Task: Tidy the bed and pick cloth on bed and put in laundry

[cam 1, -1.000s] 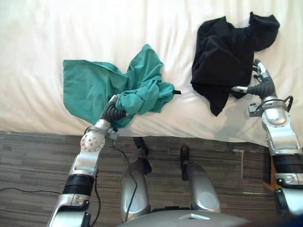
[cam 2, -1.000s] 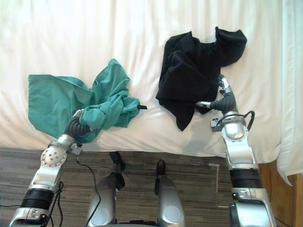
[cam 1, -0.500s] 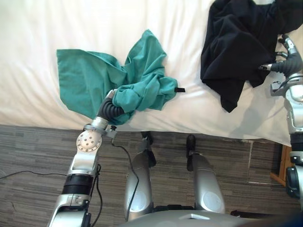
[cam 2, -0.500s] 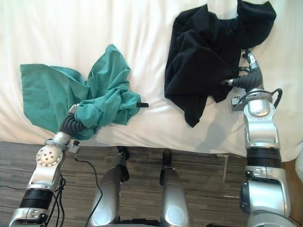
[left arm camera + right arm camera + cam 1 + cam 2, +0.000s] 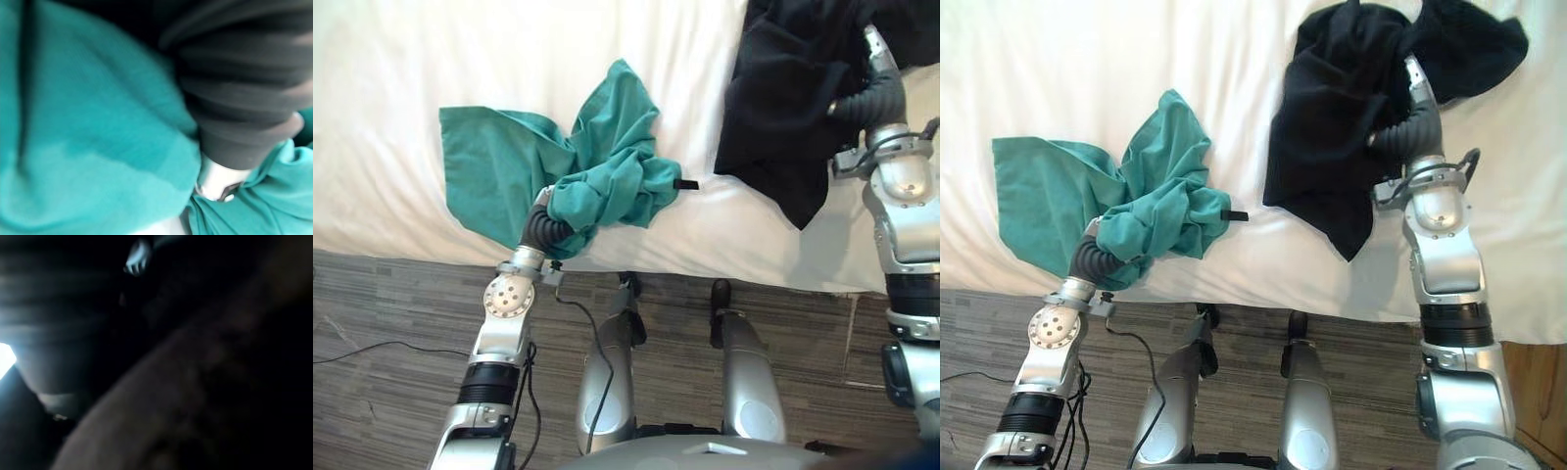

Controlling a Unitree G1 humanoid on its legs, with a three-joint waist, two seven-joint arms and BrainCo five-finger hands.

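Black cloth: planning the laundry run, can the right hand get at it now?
Likely yes: the right hand lies among the folds of the black cloth, with nothing between them.

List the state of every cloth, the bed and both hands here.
left hand, buried in green cloth.
right hand, partly buried in black cloth.
green cloth, on bed, half spread, half bunched.
black cloth, crumpled on bed.
bed, sheet smooth, both cloths on it.
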